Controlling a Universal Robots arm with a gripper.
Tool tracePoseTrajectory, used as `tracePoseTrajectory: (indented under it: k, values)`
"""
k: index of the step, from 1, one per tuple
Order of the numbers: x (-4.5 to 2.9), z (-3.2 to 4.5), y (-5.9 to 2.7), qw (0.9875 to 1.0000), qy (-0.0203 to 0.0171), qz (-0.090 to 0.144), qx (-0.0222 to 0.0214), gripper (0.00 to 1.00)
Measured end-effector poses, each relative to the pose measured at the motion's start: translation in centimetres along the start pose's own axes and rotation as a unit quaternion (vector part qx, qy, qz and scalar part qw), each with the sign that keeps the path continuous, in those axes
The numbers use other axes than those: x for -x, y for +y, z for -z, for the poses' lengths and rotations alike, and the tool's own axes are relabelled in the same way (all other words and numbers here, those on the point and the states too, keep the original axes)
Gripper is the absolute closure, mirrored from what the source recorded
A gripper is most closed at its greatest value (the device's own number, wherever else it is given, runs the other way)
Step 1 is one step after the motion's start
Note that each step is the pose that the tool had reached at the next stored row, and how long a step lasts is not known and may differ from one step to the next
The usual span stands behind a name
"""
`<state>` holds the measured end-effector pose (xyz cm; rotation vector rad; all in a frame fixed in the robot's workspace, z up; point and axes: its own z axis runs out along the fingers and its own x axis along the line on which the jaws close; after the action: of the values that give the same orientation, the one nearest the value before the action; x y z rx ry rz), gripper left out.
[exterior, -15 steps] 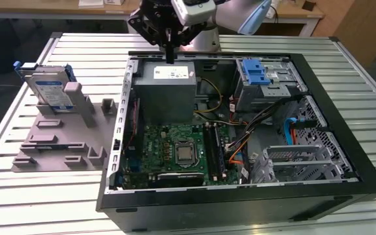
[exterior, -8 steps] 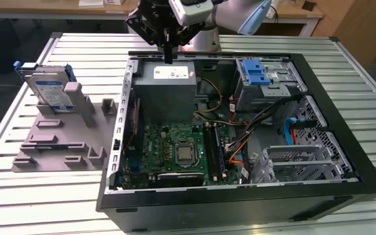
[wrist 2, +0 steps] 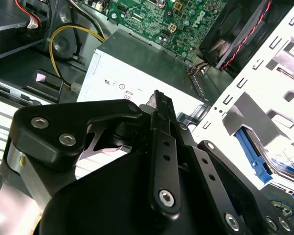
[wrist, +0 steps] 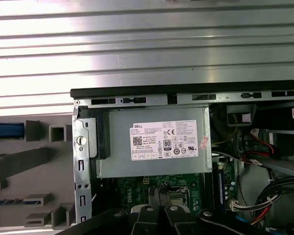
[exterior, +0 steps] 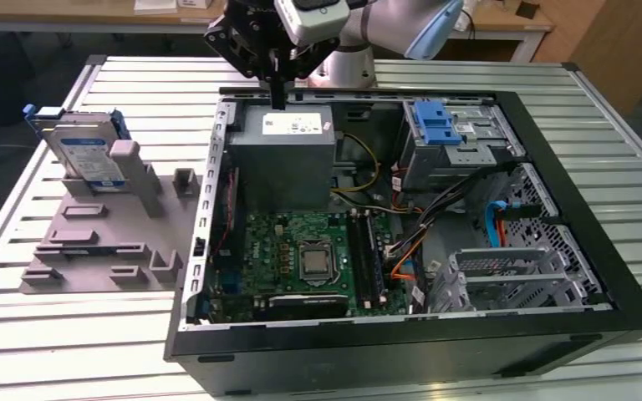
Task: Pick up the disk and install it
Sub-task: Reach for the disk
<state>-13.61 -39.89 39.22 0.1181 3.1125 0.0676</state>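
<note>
Pincer [exterior: 278, 98]: black, two-fingered, on your single arm. It was clenched on nothing, fingers pressed together and pointing down. You had it hanging over the far edge of the power-supply box [exterior: 287, 159]; whether the tip touched the box could not be told.

Disk [exterior: 84, 154]: silver, with a white-and-blue label and a blue bracket. You would have found it standing on edge in the grey fixture [exterior: 98, 251], outside the computer case [exterior: 410, 351], toward the exterior view's left and well apart from the pincer.

Power-supply box: grey, with a white sticker on top. It sat in the case's far corner on the exterior view's left, and both wrist views showed it to you beyond the pincer.

Motherboard [exterior: 298, 251]: green. It lay flat on the case floor, just beside the box on its near side.

Blue latch [exterior: 438, 125]: it sat on a silver perforated cage at the case's far side, toward the exterior view's right.

Table [exterior: 76, 351]: ribbed metal. It bore your case and the fixture side by side.
</note>
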Motion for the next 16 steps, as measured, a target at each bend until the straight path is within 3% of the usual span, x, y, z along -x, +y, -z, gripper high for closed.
tracePoseTrajectory:
  k: [5,7,16]
  values:
    - [-0.05,-0.02,-0.01,1.0000,0.0000,0.000,-0.0001,0.89]
    - [-1.34,-0.18,-0.11,1.0000,0.0000,0.000,0.0000,0.89]
    - [-1.51,-0.18,-0.12,1.0000,0.0000,0.000,0.0000,0.89]
